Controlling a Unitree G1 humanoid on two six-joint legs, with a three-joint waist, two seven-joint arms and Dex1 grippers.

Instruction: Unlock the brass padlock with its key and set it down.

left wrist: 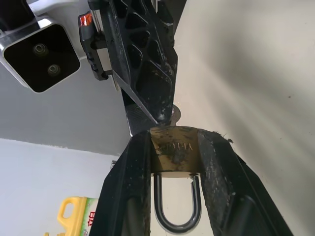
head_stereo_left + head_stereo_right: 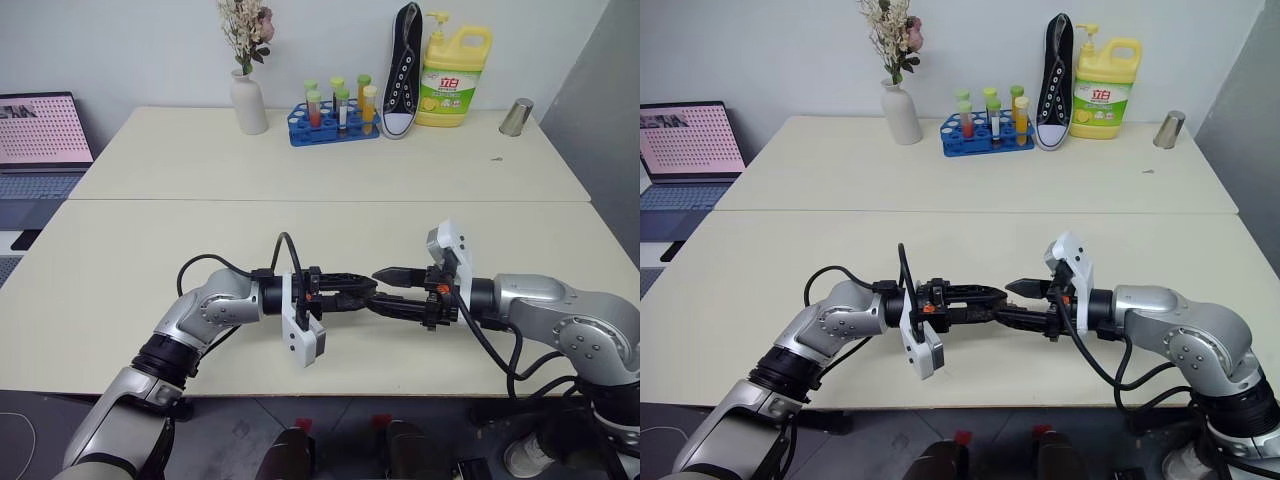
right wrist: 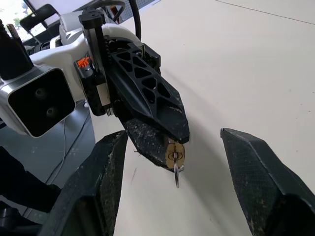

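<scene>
Fingers of the left gripper clamp the brass padlock — shackle exposed. Right gripper spread wide — key in the lock, ungrasped.

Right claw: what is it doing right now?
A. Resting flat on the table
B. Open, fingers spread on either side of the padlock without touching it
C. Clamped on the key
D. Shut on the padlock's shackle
B. In the right wrist view the right claw stands open, its fingers wide apart, while the brass padlock, with the key hanging from it, is pinched in the left claw.
</scene>
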